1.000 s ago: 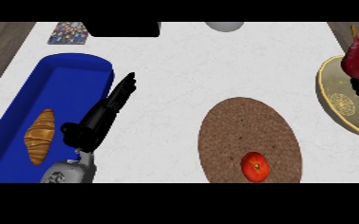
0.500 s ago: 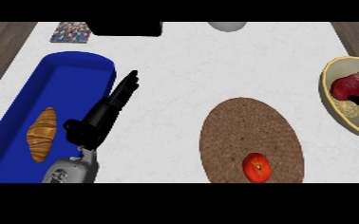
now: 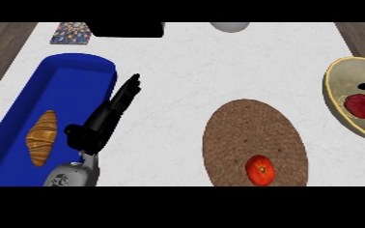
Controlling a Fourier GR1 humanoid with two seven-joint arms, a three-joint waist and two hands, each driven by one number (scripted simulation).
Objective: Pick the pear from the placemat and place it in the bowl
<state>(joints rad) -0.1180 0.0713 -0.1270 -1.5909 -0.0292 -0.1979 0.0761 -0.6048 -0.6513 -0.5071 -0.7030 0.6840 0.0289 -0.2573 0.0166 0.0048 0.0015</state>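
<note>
Left robot hand (image 3: 102,121) at 8 o'clock over the white tabletop (image 3: 206,72), fingers straight and together, holding nothing. Just beside it at 9 o'clock: blue tray (image 3: 53,77) containing a croissant (image 3: 42,137). Brown placemat (image 3: 253,137) at 4 o'clock carries a red fruit (image 3: 261,170) near its lower edge. Yellow bowl (image 3: 335,89) at 3 o'clock edge, something red inside.

Left hand (image 3: 107,118) at lower left of head view, fingers straight and together, pointing up and slightly right, thumb jutting out at left side. Grey forearm (image 3: 71,175) enters from bottom edge below it. Nothing held. Right hand out of view except for a black fingertip at right edge, over the bowl.
</note>
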